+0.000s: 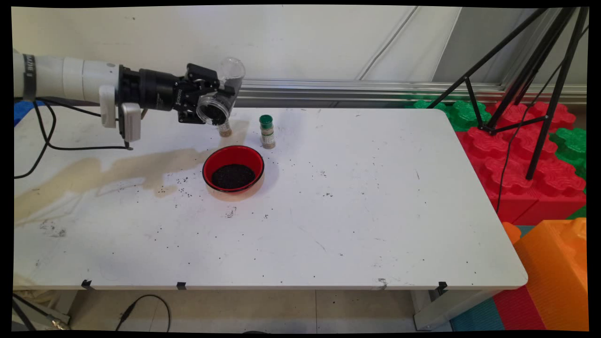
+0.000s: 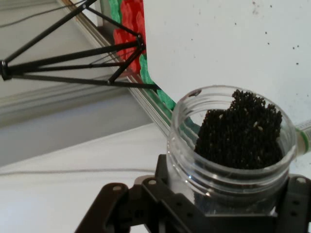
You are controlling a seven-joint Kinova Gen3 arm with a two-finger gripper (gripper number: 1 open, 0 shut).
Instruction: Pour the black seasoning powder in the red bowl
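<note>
My gripper (image 1: 220, 101) is shut on a clear plastic jar (image 1: 220, 96), held tilted on its side above the table's back left. The jar (image 2: 233, 150) still has black seeds (image 2: 240, 128) in it, seen through its open mouth in the hand view. Below and to the right stands a red bowl (image 1: 233, 168) with black seeds (image 1: 233, 176) in its bottom. The jar's mouth is up and left of the bowl, not over it. A small spice bottle with a green cap (image 1: 267, 131) stands behind the bowl. Another small bottle (image 1: 225, 130) shows partly under the jar.
Black seeds (image 1: 178, 185) lie scattered over the white table (image 1: 352, 211), mostly around the bowl. My arm's brownish shadow (image 1: 108, 171) runs across the left side. A black tripod (image 1: 530, 84) and red and green foam blocks (image 1: 521, 150) stand to the right.
</note>
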